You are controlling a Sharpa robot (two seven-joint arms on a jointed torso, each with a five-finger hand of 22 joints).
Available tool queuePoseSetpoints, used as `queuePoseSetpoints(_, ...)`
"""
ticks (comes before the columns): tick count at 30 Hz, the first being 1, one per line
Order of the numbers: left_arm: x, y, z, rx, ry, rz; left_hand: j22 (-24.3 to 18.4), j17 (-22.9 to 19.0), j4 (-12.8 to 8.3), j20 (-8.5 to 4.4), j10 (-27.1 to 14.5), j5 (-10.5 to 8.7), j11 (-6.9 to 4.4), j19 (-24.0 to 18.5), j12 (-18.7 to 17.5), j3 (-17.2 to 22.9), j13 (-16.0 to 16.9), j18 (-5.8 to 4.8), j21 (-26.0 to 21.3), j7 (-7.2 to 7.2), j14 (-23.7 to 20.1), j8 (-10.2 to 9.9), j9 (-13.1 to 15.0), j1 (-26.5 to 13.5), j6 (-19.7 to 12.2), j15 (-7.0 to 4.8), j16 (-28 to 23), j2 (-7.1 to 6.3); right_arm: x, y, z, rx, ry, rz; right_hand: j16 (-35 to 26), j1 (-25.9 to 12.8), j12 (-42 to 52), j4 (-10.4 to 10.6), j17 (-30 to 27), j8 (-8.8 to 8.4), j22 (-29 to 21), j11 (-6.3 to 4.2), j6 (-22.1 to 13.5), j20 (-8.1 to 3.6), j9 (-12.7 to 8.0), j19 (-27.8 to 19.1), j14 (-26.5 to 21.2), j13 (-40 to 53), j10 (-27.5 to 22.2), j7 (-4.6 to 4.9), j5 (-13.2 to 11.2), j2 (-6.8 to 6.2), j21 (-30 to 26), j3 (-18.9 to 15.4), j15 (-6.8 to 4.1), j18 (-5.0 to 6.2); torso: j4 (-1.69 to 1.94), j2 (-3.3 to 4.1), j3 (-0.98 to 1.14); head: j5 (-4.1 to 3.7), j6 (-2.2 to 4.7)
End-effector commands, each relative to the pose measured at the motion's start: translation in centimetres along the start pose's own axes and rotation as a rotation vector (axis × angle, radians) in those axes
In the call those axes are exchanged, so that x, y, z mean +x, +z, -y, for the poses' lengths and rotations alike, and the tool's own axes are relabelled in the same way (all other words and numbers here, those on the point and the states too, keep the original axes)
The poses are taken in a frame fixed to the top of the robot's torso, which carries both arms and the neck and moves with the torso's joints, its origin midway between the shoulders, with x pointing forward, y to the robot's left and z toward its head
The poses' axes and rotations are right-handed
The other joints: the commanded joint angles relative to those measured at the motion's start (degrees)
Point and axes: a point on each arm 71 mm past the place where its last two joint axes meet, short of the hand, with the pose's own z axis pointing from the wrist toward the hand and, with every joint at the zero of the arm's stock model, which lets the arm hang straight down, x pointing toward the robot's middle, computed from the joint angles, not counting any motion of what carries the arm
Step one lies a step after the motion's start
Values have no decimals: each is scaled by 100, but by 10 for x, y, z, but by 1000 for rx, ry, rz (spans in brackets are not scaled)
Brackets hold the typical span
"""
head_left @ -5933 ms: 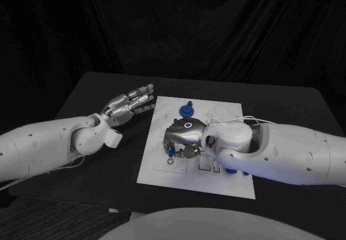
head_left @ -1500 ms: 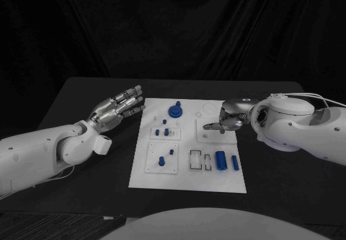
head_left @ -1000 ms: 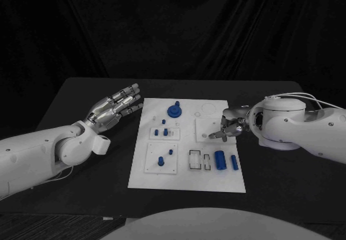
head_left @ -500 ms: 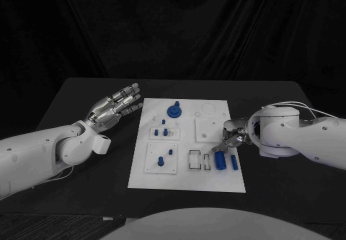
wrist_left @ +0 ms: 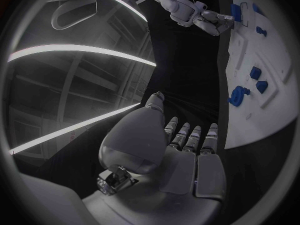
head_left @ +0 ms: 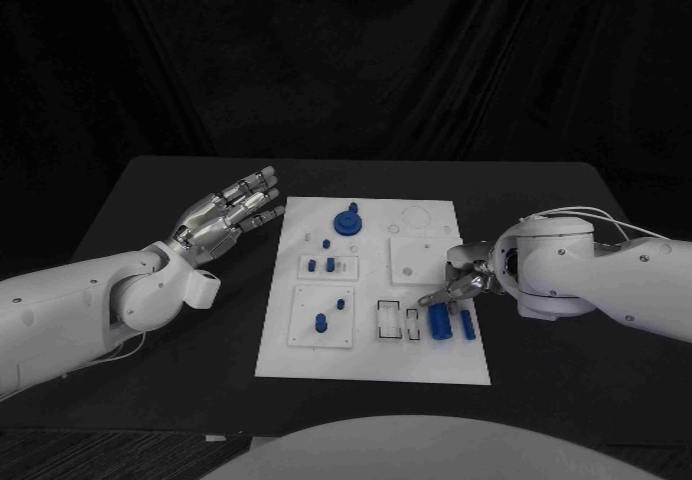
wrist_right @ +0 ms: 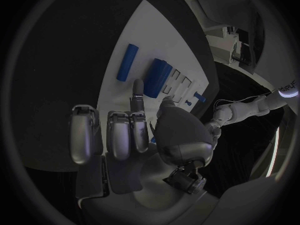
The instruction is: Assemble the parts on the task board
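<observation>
The white task board (head_left: pixel 368 360) lies mid-table. A blue knob-shaped part (head_left: pixel 348 220) stands at its far end, and small blue pegs (head_left: pixel 330 264) stand in its left plates. Two blue cylinders (head_left: pixel 440 320) lie side by side near its right edge. My right hand (head_left: pixel 464 280) hovers just above and beside them, one finger stretched towards the thicker cylinder (wrist_right: pixel 156 77), and it holds nothing. The right hand (wrist_right: pixel 125 130) has its other fingers partly bent. My left hand (head_left: pixel 224 215) floats off the board's left edge, palm sideways, fingers spread and empty. The left hand (wrist_left: pixel 181 155) faces the board (wrist_left: pixel 269 85).
Two empty black-rimmed slots (head_left: pixel 389 318) sit left of the cylinders. A square white plate (head_left: pixel 418 255) lies behind my right hand. Bare black table (head_left: pixel 577 380) surrounds the board on all sides.
My right hand has travelled from the board's left plates across to the right edge, ending over the blue cylinders. The left hand has stayed put.
</observation>
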Motion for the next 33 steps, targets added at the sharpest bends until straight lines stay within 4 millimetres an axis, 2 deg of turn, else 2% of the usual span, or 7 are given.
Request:
queuePoseSetpoints(1,0,0,1,19,-7,1,4,1,-13,-22,6,33,29,7,10,-30,5,60,-8,11,-6,35,4,5,26,-48,29,27,3,1,1,18,4,-8,15,-54,14,9,1508,-10,1249,-33,-18,-16,12,249,585,1508,599,24,-23,14,-49,-17,-21,62,2,7,0,7,-1)
queuePoseSetpoints(9,0,1,-1,7,-10,-3,14,1,-15,-16,-3,36,33,14,3,-30,2,61,-4,13,-7,35,4,7,27,-45,29,28,5,5,-3,10,19,6,15,-57,14,-1,1508,-26,1233,-27,-69,-9,85,227,585,1508,599,31,11,24,-95,-36,-8,73,1,15,1,-6,-1)
queuePoseSetpoints(11,0,0,-1,6,-11,-3,17,1,-18,-11,-9,40,35,17,0,-29,1,61,-3,17,-7,34,4,10,29,-43,30,29,6,6,-3,11,17,2,15,135,14,-97,1508,-10,1245,-36,-126,-1,259,245,585,1508,599,27,320,13,-68,-13,1,64,2,14,1,-4,-1)
queuePoseSetpoints(17,0,0,-1,2,-12,-3,27,1,-19,-9,-8,41,36,23,2,-29,1,61,0,18,-7,35,5,11,34,-42,30,30,11,9,-2,19,-4,-36,15,257,14,-153,1508,9,1225,-33,-278,7,542,222,585,1508,599,42,758,-3,-129,-26,9,78,1,11,0,4,-1)
queuePoseSetpoints(22,0,-1,-2,-1,-14,-4,38,3,-19,2,-12,46,37,32,1,-28,0,62,5,24,-4,36,5,11,39,-36,35,34,15,12,-3,23,-15,-59,15,513,14,-322,1508,202,1242,-38,-543,0,1153,252,585,1508,599,35,1752,-15,-93,46,1,67,3,10,-2,13,-1)
queuePoseSetpoints(27,0,-1,-2,-4,-16,-7,46,4,-18,11,-14,48,39,40,1,-29,0,63,8,29,-1,37,6,10,45,-29,38,37,15,13,-3,22,-10,-55,15,881,14,-597,1508,452,1243,-49,-972,-17,1864,259,585,1508,599,30,2999,-133,-98,286,-14,66,3,11,0,16,-1)
queuePoseSetpoints(33,0,-1,-3,-6,-17,-9,47,4,-18,19,-16,53,40,43,1,-29,-1,63,10,33,1,37,5,9,45,-22,42,40,14,12,-4,14,17,-23,15,1098,14,-739,1508,564,1245,-83,-1162,-39,2263,264,585,1508,599,-10,4148,-232,-99,659,-42,66,3,14,1,14,-1)
